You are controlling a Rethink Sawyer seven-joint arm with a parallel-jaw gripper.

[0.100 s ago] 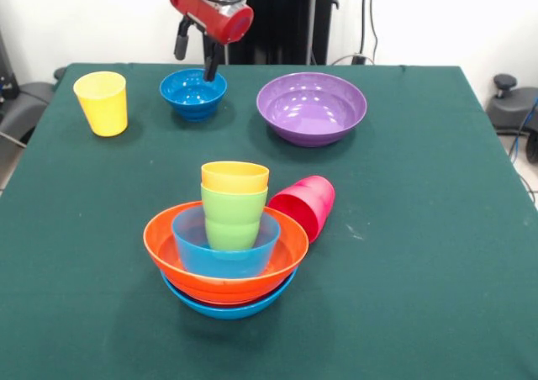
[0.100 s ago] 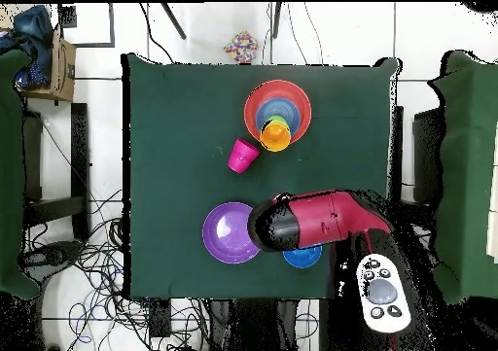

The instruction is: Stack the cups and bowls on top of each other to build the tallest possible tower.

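Tower [image 1: 227, 250] stands mid-tabletop [image 1: 420, 254], pink cup [image 1: 304, 205] tipped beside it. Claw [image 1: 195, 56] open, fingers above dark-blue bowl [image 1: 193, 92], far behind tower. Judged step: grip rim. Close squarely on wall, lift straight, avoid dragging bowl toward purple bowl [image 1: 312, 107].

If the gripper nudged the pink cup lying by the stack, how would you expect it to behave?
The pink cup lies on its side, so it would probably roll, curving because it tapers. Its glossy plastic looks light and slippery, so it may skid. It rests by the large orange bowl, which could stop it.
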